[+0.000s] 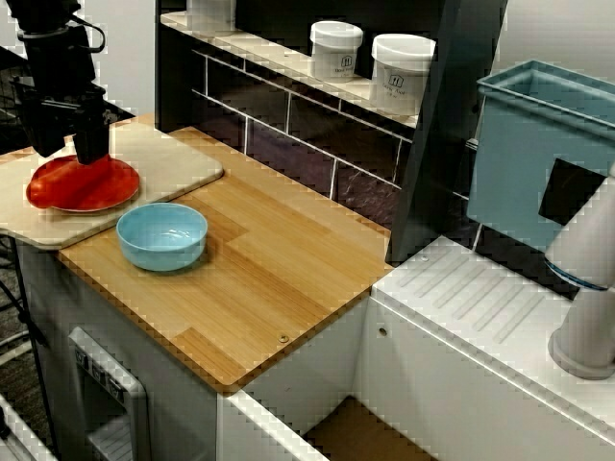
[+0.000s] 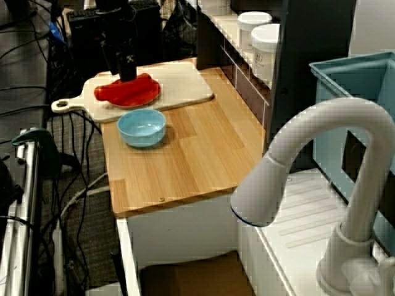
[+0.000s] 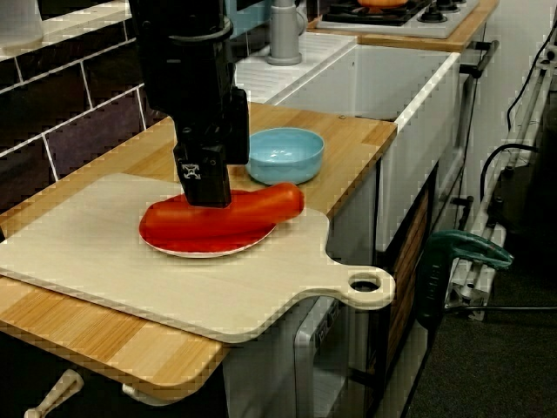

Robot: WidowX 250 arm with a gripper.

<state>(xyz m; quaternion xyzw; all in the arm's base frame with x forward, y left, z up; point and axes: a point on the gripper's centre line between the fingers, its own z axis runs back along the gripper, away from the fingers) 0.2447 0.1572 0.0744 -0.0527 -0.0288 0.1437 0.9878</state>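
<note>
My black gripper (image 1: 67,154) reaches down onto a red plate (image 1: 86,187) on a pale cutting board (image 1: 173,163) at the counter's left end. In the view from the board's end, a long red sausage-shaped thing (image 3: 261,202) lies across the plate (image 3: 204,239). The gripper (image 3: 206,198) presses onto its left half. The gripper body hides the fingers, so I cannot tell whether they clasp it. A light blue bowl (image 1: 161,235) stands empty on the wooden counter just beside the board, also seen from behind the tap (image 2: 141,127).
Three white jars (image 1: 336,48) (image 1: 401,72) stand on the shelf behind the wooden counter (image 1: 259,279). A blue-grey bin (image 1: 538,163) and a white tap (image 2: 321,160) are by the white sink (image 3: 409,70). The board's handle (image 3: 365,286) overhangs the counter edge.
</note>
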